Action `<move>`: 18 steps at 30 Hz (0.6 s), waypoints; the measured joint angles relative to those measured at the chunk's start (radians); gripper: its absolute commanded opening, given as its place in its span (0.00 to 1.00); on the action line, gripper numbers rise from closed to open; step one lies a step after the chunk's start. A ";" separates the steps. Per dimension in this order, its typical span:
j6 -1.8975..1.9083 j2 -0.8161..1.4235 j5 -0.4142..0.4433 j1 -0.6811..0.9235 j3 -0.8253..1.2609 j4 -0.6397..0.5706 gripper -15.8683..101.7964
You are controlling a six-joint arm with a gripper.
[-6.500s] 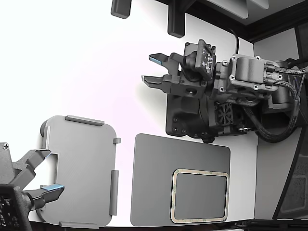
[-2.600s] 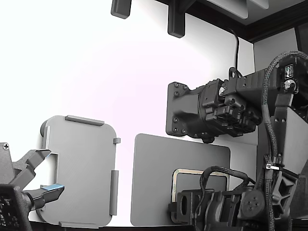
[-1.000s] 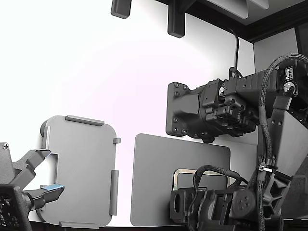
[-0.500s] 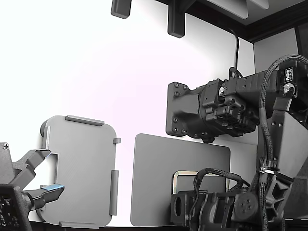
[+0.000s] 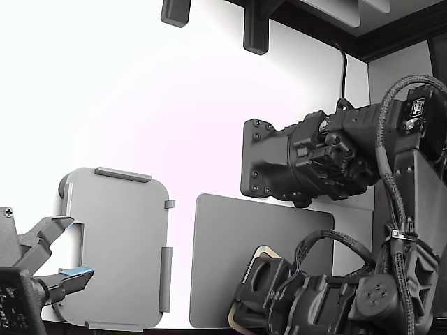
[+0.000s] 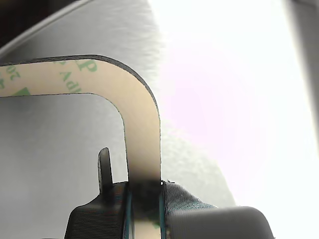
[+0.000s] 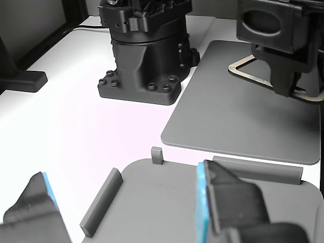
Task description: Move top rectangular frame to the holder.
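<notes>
**Frame gripped at one edge, lift begun; transfer to holder outstanding**

Wrist view: the claw (image 6: 144, 209) is clamped on one side of the top rectangular frame (image 6: 142, 129), jaws pinching the tan strip from both faces just below its rounded corner. Green print shows on the strip toward the upper left of that picture.

Exterior view: the frame (image 5: 260, 252) sits at lower centre-right, mostly hidden by the arm. Its visible corner looks tilted, apparently raised off the dark grey mat (image 5: 223, 251), though I cannot tell whether the far edge is clear of it. In the other view the frame (image 7: 248, 68) shows at upper right, over the mat, under the claw body.

The holder (image 5: 119, 244) lies at lower left of the exterior view on the white counter (image 5: 140, 105), well apart from the frame and bare.

Progress, judged: grasp made, lift just under way. Remaining: clear the mat, carry across, seat the frame between the holder's raised tabs, release.
</notes>
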 measured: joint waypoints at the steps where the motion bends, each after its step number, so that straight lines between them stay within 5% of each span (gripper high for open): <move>1: 0.018 0.006 -0.014 -0.020 -0.018 0.002 0.04; 5: 0.083 0.052 -0.040 -0.091 -0.046 0.002 0.04; 13: 0.275 0.118 0.092 -0.199 -0.057 0.002 0.05; 18: 0.331 0.095 0.087 -0.301 -0.078 0.002 0.05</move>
